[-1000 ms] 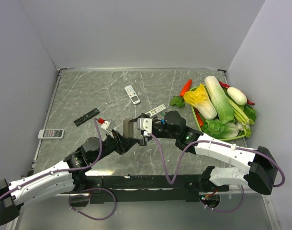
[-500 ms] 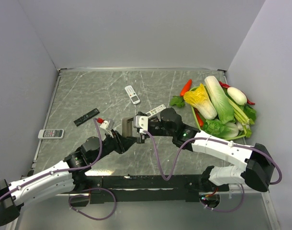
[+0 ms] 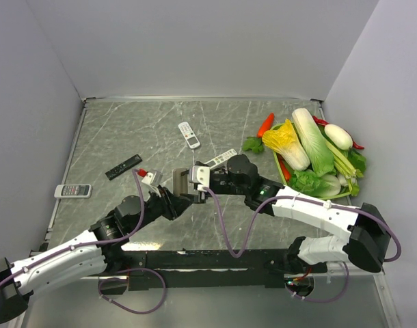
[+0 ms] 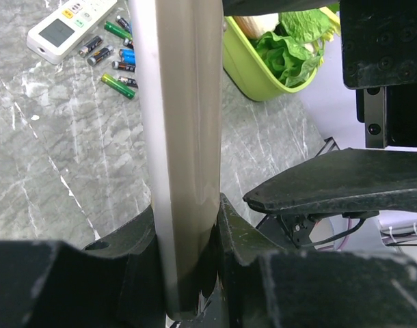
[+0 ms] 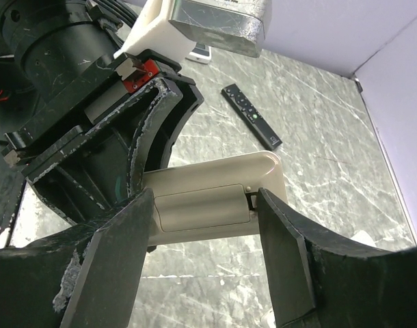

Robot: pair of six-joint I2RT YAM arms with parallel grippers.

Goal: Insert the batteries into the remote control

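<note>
While the left pincer (image 4: 186,229) clamps the remote control (image 4: 178,137), the right pincer (image 5: 203,205) gapes

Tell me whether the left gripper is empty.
No, the left gripper is clamped on one end of the grey-beige remote control, which sits squeezed between its two fingers.

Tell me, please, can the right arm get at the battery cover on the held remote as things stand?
Probably yes. The left end effector holds the remote with its cover facing the right end effector, whose open fingers straddle it with nothing between.
</note>
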